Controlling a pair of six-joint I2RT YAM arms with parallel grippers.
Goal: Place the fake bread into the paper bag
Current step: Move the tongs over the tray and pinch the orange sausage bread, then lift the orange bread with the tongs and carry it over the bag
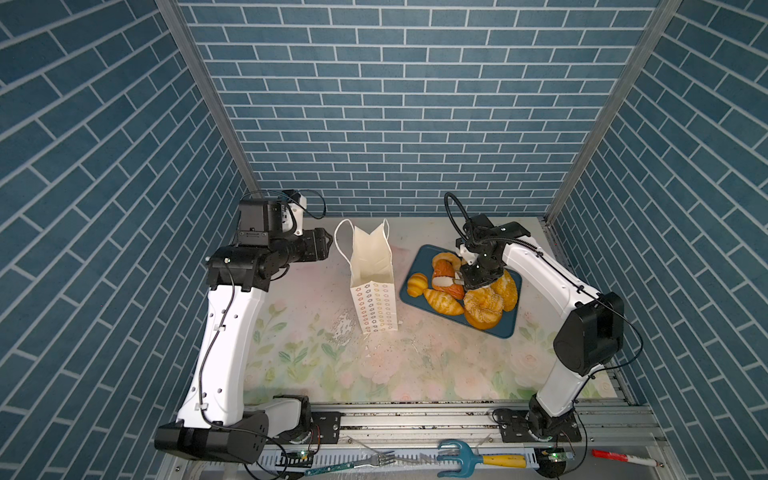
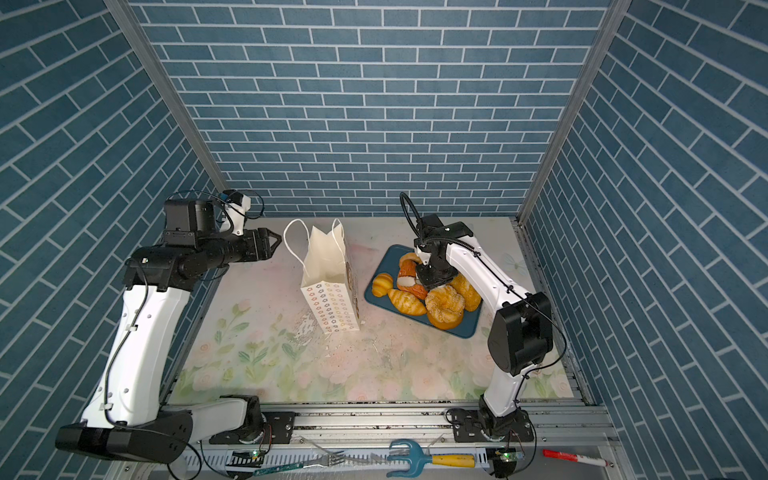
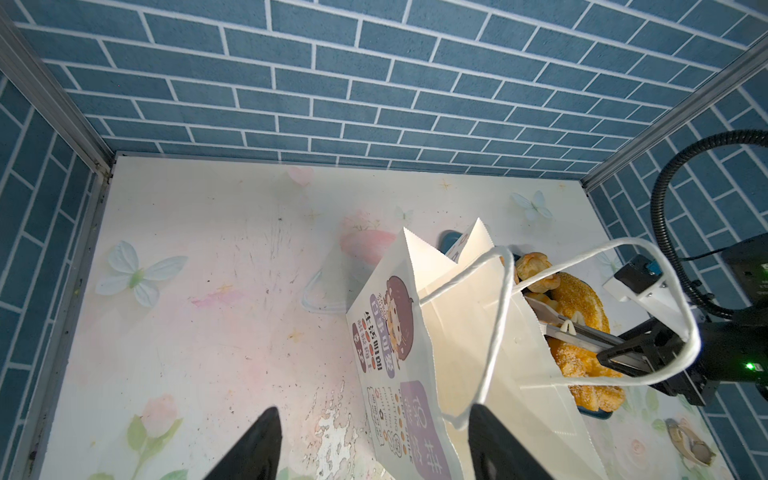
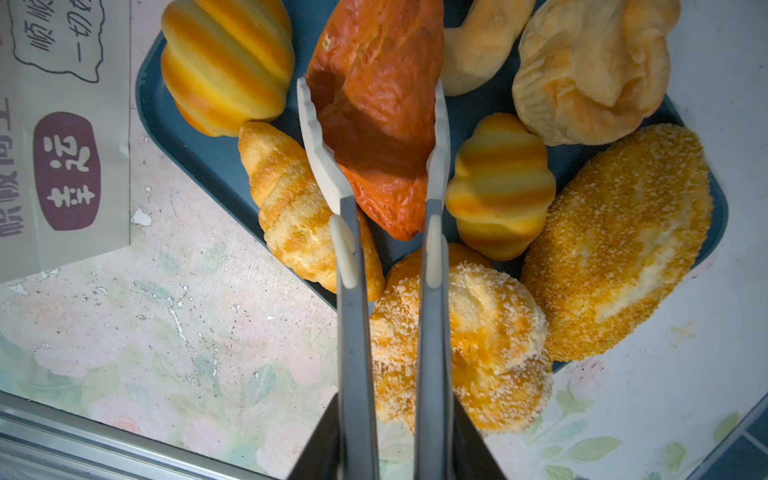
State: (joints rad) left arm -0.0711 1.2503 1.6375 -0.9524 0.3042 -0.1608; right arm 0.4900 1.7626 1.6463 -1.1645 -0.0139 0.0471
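Right pincer (image 4: pixel 395 415) clamps grey white-tipped tongs (image 4: pixel 351 332) straddling reddish-brown triangular toy bread (image 4: pixel 378 104) just beyond it; a loose squeeze may drop it. Left pincer (image 3: pixel 374 411) wide open, empty, white paper bag (image 3: pixel 478 353) just ahead.

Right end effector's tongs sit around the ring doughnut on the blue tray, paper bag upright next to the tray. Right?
Not the doughnut. The right wrist view shows the tongs in the right end effector around the reddish-brown triangular piece. The rest stands: it lies on the blue tray, paper bag upright next to it.
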